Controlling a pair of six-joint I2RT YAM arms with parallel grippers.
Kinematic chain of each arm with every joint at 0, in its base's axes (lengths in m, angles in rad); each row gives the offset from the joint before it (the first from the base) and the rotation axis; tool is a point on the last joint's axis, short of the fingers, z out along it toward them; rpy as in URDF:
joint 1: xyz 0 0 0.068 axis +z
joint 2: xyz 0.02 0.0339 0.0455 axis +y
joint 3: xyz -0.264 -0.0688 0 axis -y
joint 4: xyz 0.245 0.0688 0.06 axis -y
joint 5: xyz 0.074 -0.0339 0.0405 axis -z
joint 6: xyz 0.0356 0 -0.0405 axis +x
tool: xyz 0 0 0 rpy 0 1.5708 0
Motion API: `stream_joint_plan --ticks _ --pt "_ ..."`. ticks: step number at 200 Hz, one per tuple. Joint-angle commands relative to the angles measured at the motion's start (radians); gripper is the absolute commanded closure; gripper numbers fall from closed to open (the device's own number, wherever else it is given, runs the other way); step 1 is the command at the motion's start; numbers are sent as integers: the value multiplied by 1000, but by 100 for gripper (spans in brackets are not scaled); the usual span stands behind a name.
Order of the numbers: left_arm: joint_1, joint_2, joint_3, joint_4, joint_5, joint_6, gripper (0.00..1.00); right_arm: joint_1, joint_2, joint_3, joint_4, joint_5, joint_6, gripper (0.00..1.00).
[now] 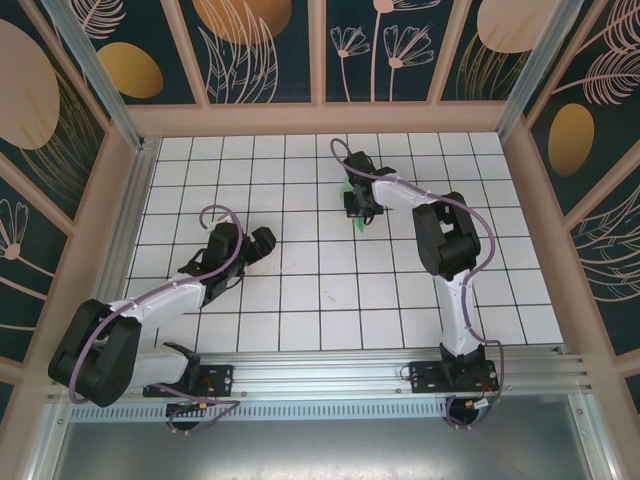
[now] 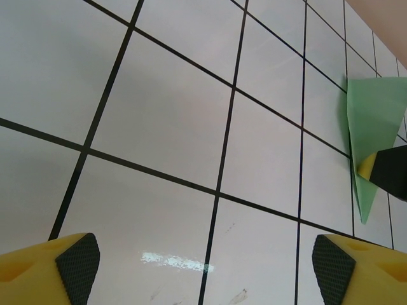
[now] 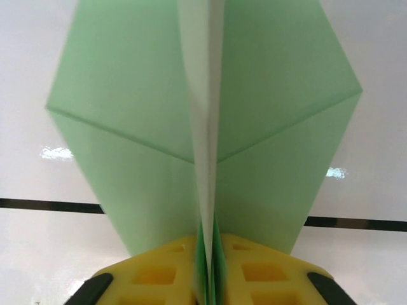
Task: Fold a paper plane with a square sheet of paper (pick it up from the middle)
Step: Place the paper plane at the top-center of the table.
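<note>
Evidently, right pincer (image 3: 210,283) pinches paper plane (image 3: 273,114) keel.

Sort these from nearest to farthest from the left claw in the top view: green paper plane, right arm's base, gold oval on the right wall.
1. Pale mint-green paper plane, just right of the left claw.
2. Right arm's black base, near edge, right.
3. Gold painted oval, far right wall.
</note>
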Motion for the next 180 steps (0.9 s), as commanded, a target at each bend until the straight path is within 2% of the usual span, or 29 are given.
stream_joint_plan --ticks 1,71,99,122,145,180 --pt "5 12 22 -16 -6 15 11 -5 24 37 -47 -17 -19 80" --pt "5 4 22 -24 -3 18 8 -5 36 78 -82 1 -3 77" --pt "7 -7 49 -50 -26 34 7 -3 -31 101 -93 4 15 74" --pt "8 -22 90 -93 -69 62 7 -3 -148 96 -72 31 47 55" --pt "17 -47 140 -140 -138 96 6 -6 -312 29 -6 103 86 40" --pt "65 -107 193 -180 -274 159 2 -23 -598 -191 183 312 129 19"
